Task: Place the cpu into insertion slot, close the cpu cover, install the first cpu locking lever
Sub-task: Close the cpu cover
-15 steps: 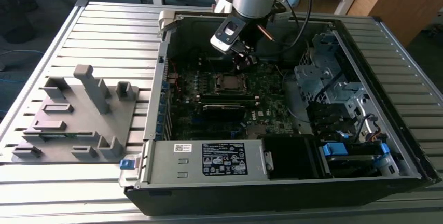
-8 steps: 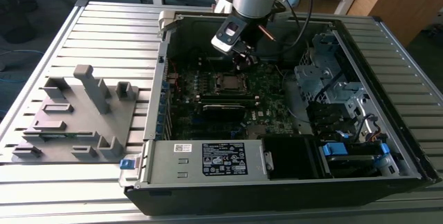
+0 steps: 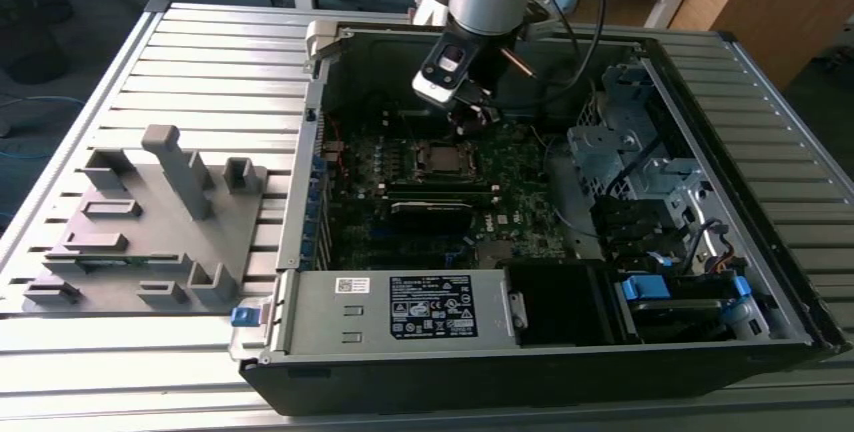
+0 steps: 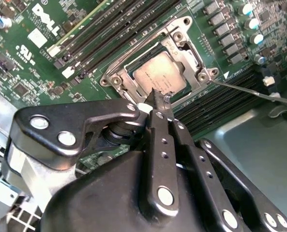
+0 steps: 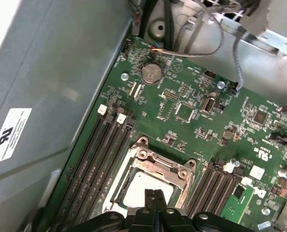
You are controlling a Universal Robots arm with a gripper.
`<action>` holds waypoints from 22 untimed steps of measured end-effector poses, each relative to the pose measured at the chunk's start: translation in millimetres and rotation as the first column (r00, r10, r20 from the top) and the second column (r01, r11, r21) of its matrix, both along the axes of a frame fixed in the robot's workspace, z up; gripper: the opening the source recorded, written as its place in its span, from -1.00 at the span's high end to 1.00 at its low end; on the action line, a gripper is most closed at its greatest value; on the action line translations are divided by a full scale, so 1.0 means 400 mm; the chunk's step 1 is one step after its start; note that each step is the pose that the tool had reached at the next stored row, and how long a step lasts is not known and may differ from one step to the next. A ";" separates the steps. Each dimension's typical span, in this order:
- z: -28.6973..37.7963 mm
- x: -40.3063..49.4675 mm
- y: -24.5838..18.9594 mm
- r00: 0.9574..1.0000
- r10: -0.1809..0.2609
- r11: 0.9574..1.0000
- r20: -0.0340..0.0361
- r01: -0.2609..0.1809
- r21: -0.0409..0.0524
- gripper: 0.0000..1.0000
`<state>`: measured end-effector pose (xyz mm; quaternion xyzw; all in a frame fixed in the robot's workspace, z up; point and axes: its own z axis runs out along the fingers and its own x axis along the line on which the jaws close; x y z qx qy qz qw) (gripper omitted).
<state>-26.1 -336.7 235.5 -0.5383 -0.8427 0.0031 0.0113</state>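
The gripper (image 3: 470, 117) is hanging inside the open computer case (image 3: 534, 362), which is lying on the slatted table (image 3: 200, 62). Its jaws are pressed together with nothing pinched between them. In both wrist views the closed tips are pointing down at the socket on the green motherboard (image 5: 191, 96). The cpu (image 4: 158, 73) is sitting flat in the socket, its dull silver top showing through the open centre of the cpu cover (image 4: 194, 57). The cover seems to be lying down around the chip rather than standing up on its hinge. The tips are hovering at the edge of the chip beside the cover's frame; whether they are touching metal cannot be told. A thin locking lever (image 4: 249, 92) is sticking out sideways from one corner of the socket, over the memory slots (image 4: 216, 108), and appears unlatched. Judging from this, placing the chip looks finished and the work is sitting around seating the cover and the first lever. Doing it well likely means pressing only on the frame or the lever's rod, never on the chip's face. It also means keeping the closed tips square so they are not skating off the thin wire, and pushing gently enough that the board is not flexing.
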 end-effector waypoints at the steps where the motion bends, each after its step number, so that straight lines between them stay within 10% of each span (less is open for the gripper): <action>1: 0.000 0.000 0.000 1.000 0.013 1.000 0.000 -0.013 0.000 0.80; 10: 0.000 0.000 0.000 0.992 0.128 0.992 0.000 -0.128 0.000 0.80; 22: -0.001 0.000 0.000 0.968 0.253 0.968 0.000 -0.253 0.000 0.80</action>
